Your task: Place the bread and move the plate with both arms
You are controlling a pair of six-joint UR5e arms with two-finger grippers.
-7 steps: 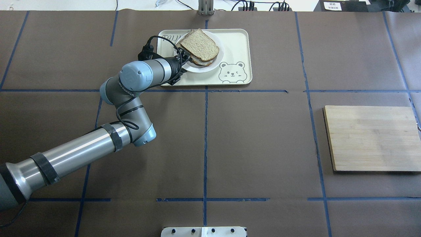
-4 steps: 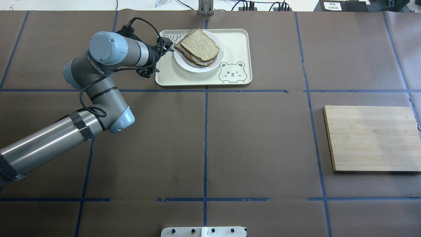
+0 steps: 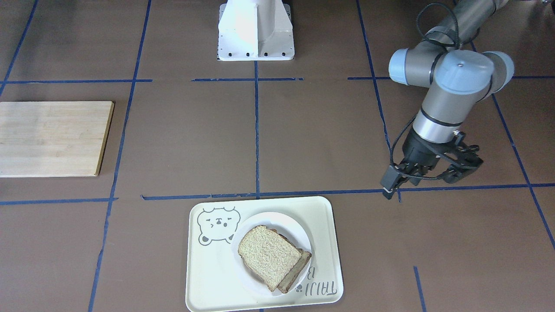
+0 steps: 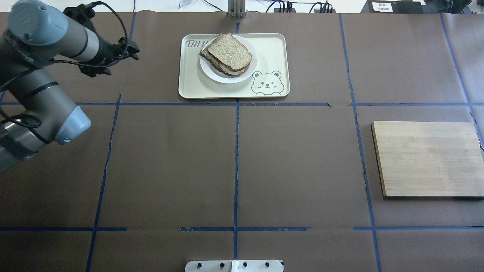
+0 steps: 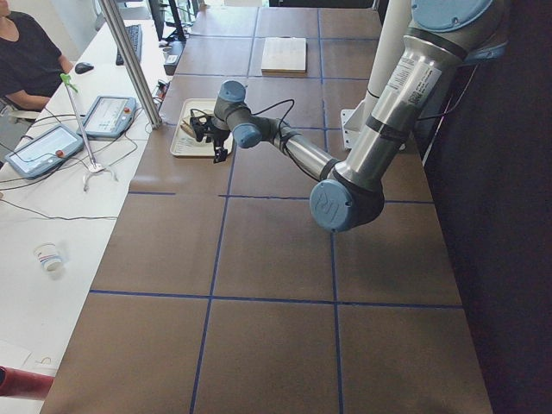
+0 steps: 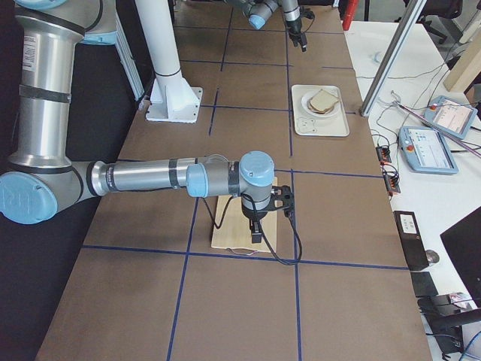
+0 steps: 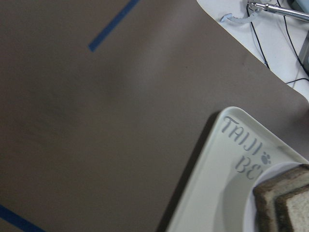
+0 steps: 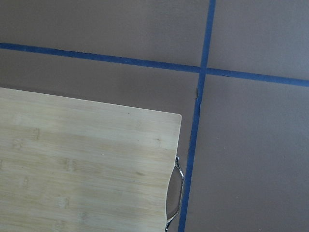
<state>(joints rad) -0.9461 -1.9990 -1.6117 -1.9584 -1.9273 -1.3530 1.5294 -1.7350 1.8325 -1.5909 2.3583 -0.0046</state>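
Now, nearest the robot, the right gripper hangs over the pale rectangular bamboo cutting board on the brown, blue-taped worktop. It shows only in the side view, standing wide open and carrying nothing.

Farther out, the left gripper has pulled away. A second ago it was right at the plate's rim; it now hovers over bare worktop well to the robot's left of the tray, spread wide and holding nothing.

At the far edge, the large cream rectangular tray with the bear drawing carries the small round white plate. The pale tan wholemeal bread slice lies released on top of a darker-crusted slice on that plate.

So the bread step looks done to you. The plate has not shifted, and moving it is the part left; both arms are well apart from it.
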